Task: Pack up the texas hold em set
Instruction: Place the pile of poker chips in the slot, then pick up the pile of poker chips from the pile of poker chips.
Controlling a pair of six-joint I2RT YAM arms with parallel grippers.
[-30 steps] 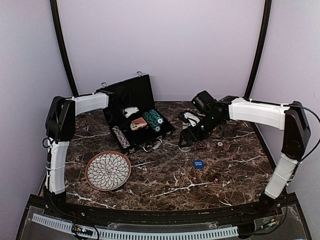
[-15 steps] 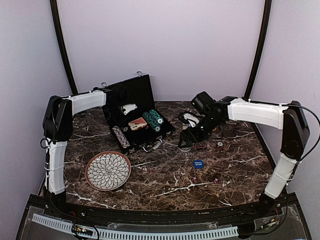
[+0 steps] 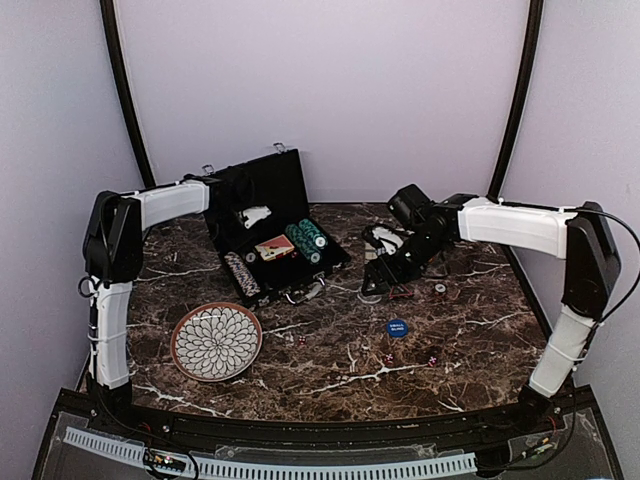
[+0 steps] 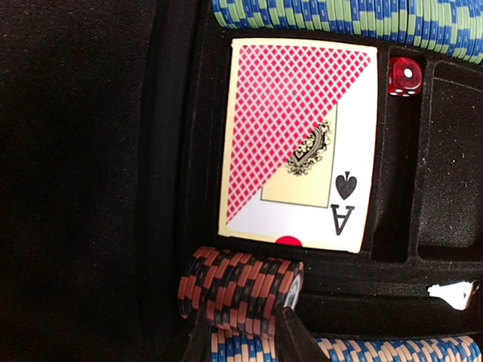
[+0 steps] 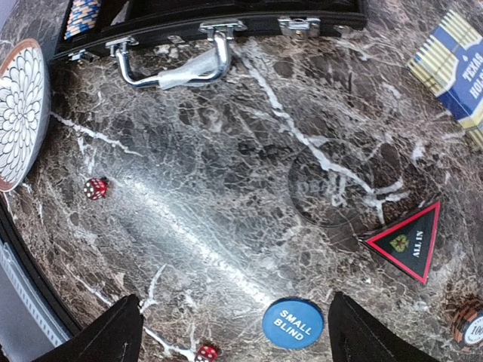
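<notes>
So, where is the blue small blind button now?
In the top view, the button lies on the marble table right of centre, between the right claw and two red dice.

Lab-style robot booth, plain lilac walls [image 3: 330, 90], black frame poles [image 3: 124, 90], dark marble-look table [image 3: 330, 345], cable track [image 3: 300, 466]

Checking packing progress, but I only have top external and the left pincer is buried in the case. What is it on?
Observer: In the left wrist view, the left pincer straddles an orange-black chip stack next to the card deck. I cannot confirm contact.
Operator: Any dice packed yet?
Observer: One red die, right beside the deck.
Operator: And the right pincer?
Observer: The right pincer is open and holds nothing. In its wrist view the Small Blind button lies between its fingers.
</notes>
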